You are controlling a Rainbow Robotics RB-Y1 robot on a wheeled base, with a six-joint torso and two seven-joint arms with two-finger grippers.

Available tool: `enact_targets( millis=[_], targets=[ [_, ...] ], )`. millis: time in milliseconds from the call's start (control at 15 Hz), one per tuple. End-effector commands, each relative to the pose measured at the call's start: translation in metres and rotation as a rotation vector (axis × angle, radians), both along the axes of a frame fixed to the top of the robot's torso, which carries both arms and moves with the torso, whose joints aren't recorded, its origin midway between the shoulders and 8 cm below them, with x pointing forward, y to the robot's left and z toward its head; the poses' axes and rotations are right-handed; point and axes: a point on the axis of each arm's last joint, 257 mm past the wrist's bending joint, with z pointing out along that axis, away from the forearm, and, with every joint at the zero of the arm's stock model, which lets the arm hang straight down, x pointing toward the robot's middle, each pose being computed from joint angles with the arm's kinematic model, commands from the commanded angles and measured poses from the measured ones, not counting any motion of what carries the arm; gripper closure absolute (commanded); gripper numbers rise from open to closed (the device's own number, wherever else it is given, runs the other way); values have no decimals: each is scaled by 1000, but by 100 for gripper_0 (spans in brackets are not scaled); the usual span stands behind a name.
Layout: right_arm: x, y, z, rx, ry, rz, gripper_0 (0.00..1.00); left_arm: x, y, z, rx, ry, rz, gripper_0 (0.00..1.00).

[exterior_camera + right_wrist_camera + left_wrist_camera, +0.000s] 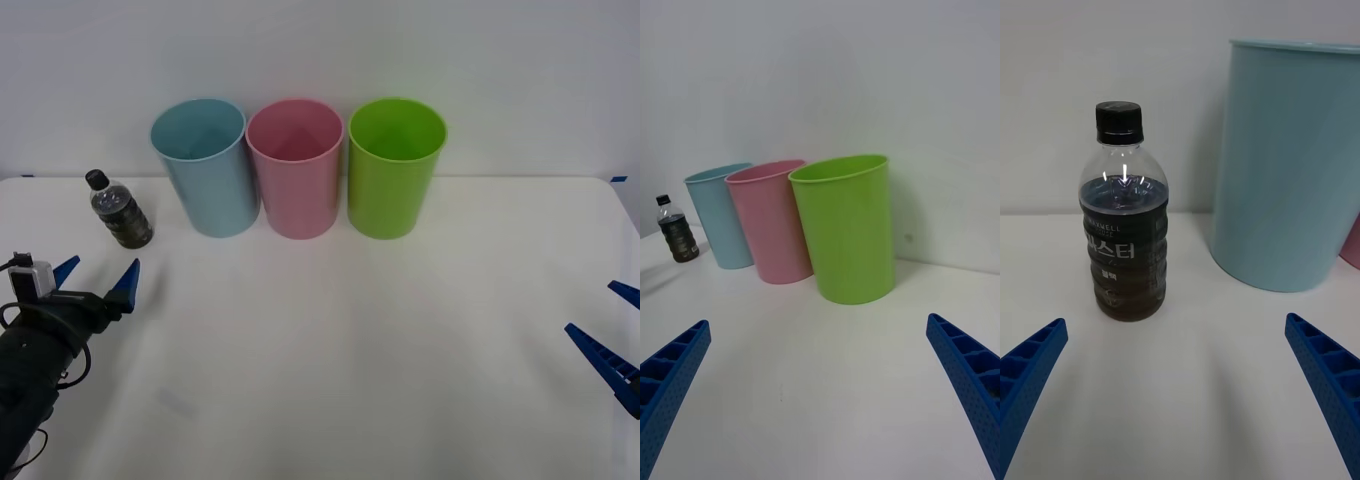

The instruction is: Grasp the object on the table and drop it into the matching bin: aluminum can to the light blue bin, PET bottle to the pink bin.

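Upright, ribbed clear PET bottle (1124,225).

Front view looks down from above; both wrist views sit low, sharing the light blue bin (205,165) (721,221) (1289,161).

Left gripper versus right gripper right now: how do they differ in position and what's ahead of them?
Left gripper sits at the table's left side, facing the PET bottle. Right gripper sits at the far right edge, facing the green bin. Both are open and empty.
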Motion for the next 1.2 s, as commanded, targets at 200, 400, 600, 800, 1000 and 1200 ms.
enact_targets(
  millis=[200,400,600,800,1000,1200],
  targets=[
    [0,0,0,0,0,0,0,33,-4,-6,-16,10,11,0],
    [0,0,0,0,0,0,0,51,0,-4,-9,11,34,0],
    [0,0,0,0,0,0,0,66,11,0,7,12,85,0],
    [0,0,0,0,0,0,0,78,17,0,21,20,113,0],
    [0,0,0,0,0,0,0,86,17,-1,30,25,129,0],
    [0,0,0,0,0,0,0,99,14,-3,47,38,133,0]
  ],
)
